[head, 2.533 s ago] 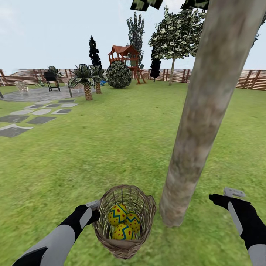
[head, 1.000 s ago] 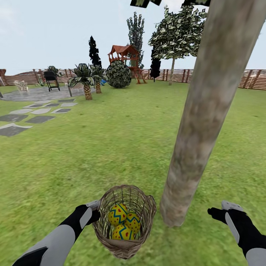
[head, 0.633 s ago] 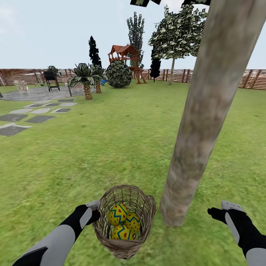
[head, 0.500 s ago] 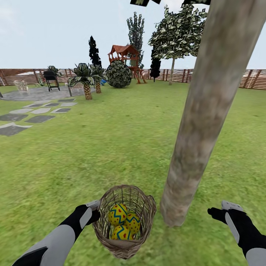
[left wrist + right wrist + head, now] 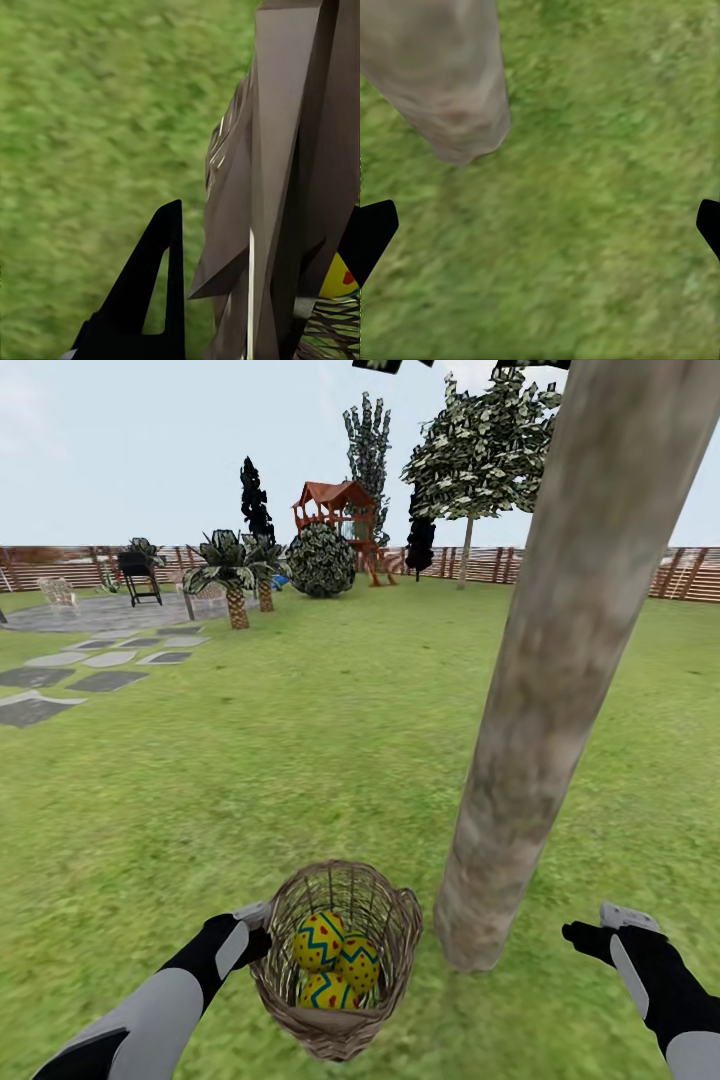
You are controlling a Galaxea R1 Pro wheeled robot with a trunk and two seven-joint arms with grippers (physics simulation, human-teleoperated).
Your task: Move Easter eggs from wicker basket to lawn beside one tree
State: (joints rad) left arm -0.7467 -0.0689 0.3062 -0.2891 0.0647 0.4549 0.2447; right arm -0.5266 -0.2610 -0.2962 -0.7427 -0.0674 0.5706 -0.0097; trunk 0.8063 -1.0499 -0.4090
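Left claw (image 5: 255,932) is clamped on the wicker basket (image 5: 340,958) rim, tree (image 5: 545,690) just beside it. All three Easter eggs (image 5: 335,964) sit in the basket, so the empty right claw (image 5: 592,932), spread wide on the tree's far side, has to cross over

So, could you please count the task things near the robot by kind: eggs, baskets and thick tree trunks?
Easter eggs: 3, at and, all inside the basket
Wicker basket: 1
Thick tree trunk: 1
Total: 5
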